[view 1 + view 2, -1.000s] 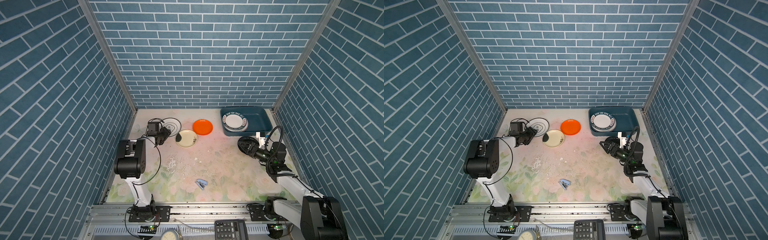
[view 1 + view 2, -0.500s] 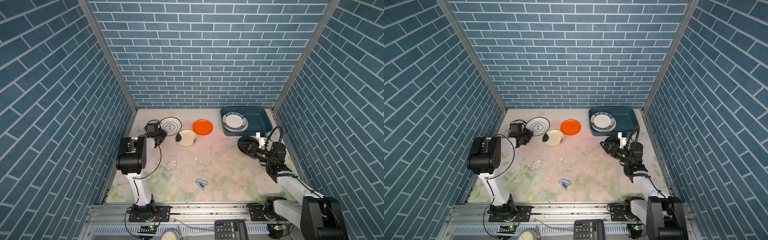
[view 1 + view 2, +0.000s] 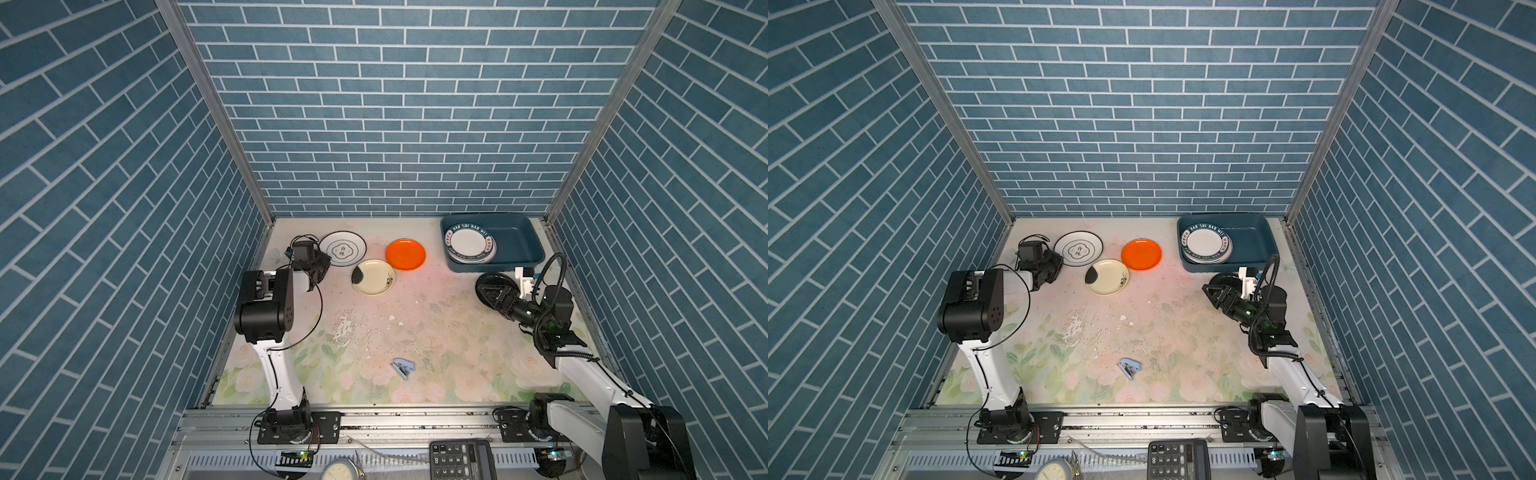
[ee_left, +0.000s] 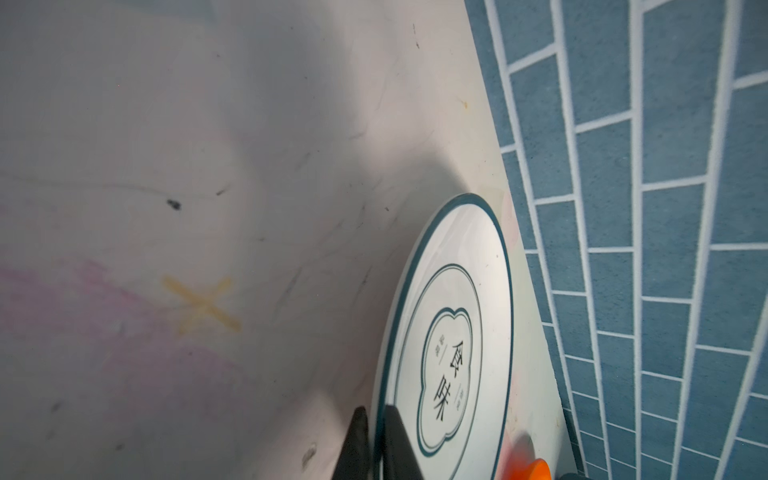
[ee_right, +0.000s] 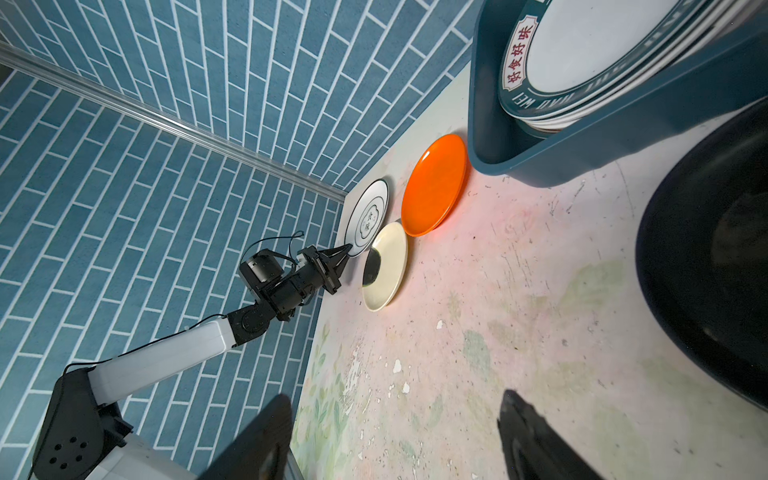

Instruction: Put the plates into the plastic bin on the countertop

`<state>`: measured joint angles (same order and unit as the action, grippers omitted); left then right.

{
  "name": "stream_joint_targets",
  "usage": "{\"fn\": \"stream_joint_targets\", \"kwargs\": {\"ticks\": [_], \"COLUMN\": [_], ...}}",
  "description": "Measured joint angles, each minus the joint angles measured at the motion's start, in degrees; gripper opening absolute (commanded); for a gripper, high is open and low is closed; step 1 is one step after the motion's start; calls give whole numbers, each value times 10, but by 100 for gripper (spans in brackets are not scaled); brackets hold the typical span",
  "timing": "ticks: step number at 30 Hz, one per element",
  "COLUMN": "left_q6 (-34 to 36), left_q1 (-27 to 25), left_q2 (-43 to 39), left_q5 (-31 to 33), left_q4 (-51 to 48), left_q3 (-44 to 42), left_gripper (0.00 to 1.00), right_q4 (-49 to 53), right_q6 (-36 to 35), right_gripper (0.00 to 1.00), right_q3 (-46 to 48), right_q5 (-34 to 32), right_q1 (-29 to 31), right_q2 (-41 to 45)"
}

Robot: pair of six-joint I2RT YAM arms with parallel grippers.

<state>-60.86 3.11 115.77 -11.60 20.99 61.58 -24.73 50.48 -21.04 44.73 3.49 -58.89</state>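
Left gripper (image 4: 376, 419) clamped on rim of round white teal-rimmed plate (image 3: 343, 248) — 11 o'clock on floral cream countertop (image 3: 436, 332). Right gripper (image 5: 399, 440) spread wide, empty, beside round black plate (image 5: 706, 257). Dark teal plastic bin (image 3: 517, 245) at 1 o'clock — stack of lettered-rim plates (image 3: 469, 245) inside.

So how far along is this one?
Done: a plate stack sits in the bin. In hand: the left gripper is shut on the rim of the white plate. Left: the orange plate, cream plate and black plate lie on the countertop; the right gripper is open.
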Motion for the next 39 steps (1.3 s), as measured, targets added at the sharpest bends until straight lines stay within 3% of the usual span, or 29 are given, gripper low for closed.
{"fn": "stream_joint_targets", "kwargs": {"ticks": [11,16,24,39], "left_q6": [-13,1,14,50], "left_q1": [0,0,-7,-74], "left_q2": [-1,-38,-167,-524], "left_q5": [-5,-4,2,41], "left_q4": [-8,-29,-49,-136], "left_q3": [7,-15,-122,-266], "left_gripper": [0,0,0,0], "right_q4": [15,21,29,37], "right_q6": [-14,-15,-19,-19], "right_gripper": [78,78,80,79], "right_q3": [0,0,0,0], "right_q5": [-15,-17,-19,-29], "right_q1": [0,0,0,0], "right_q2": [9,9,-4,-25]}}
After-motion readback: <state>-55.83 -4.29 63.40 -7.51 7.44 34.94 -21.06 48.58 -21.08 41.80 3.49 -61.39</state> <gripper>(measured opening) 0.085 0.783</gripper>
